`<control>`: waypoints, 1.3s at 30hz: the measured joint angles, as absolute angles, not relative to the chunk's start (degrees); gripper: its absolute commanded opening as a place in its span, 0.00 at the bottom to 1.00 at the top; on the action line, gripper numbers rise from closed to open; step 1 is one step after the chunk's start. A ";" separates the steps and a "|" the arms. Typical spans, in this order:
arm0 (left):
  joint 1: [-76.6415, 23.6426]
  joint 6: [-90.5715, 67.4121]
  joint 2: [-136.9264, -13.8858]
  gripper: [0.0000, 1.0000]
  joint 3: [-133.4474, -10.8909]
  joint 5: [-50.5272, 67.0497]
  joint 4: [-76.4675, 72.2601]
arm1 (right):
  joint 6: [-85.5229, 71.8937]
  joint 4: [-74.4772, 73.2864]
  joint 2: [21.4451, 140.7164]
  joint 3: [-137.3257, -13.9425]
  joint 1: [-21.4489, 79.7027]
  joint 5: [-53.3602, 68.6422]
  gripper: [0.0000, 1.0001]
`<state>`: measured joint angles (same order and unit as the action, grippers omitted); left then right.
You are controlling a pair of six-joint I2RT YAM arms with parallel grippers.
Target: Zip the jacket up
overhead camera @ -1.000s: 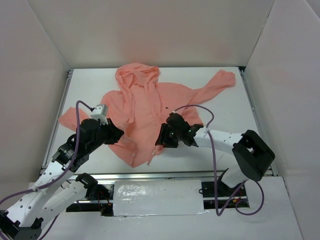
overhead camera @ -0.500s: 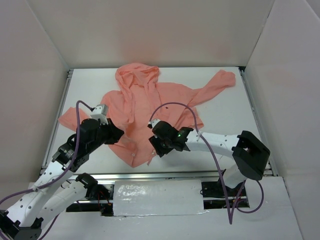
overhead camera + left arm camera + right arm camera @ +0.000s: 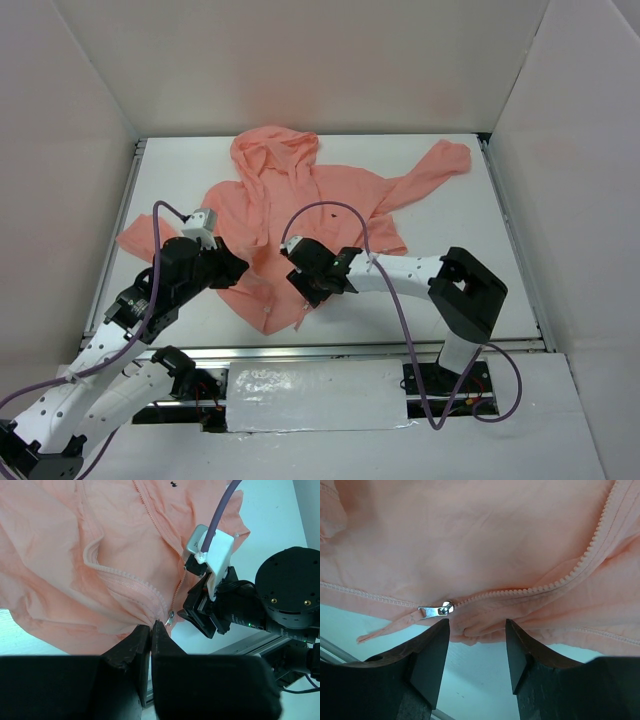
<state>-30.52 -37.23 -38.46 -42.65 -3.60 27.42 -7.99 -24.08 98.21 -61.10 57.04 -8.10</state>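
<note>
The salmon-pink jacket point(image 3: 300, 200) lies flat on the white table, hood at the far side, its zipper open up the front. My left gripper point(image 3: 238, 268) is shut on the jacket's bottom hem; in the left wrist view point(image 3: 151, 628) it pinches the fabric right beside the zipper's foot. The silver zipper pull point(image 3: 170, 619) lies just right of it. My right gripper point(image 3: 303, 292) is open and low at the hem. In the right wrist view point(image 3: 476, 630) its jaws stand just below the zipper pull point(image 3: 436, 610), which lies off the left fingertip point(image 3: 432, 645), untouched.
White walls box in the table point(image 3: 470, 260) on three sides. A metal rail point(image 3: 300, 352) runs along the near edge. The jacket's sleeves spread to the far right point(image 3: 440, 160) and to the left point(image 3: 140, 238). Purple cables loop over both arms.
My right gripper has turned nearly in place at the bottom of the zipper. The left gripper has kept its hold and place.
</note>
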 measured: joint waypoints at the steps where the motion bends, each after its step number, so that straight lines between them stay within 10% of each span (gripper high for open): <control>1: -30.52 -37.23 -38.44 0.00 -42.65 -3.53 27.42 | -7.77 -24.03 98.21 -61.10 57.04 -8.05 0.56; 15: -30.52 -36.53 -38.37 0.00 -42.65 -3.07 27.40 | -6.28 -25.12 101.58 -61.19 57.82 -5.78 0.52; 25: -30.52 -36.21 -38.00 0.00 -42.65 -3.07 27.42 | -6.31 -25.34 102.13 -61.93 58.00 -5.89 0.17; 39: -30.52 -36.21 -38.09 0.00 -42.65 -3.01 27.42 | -7.81 -25.21 97.25 -61.47 58.00 -5.15 0.03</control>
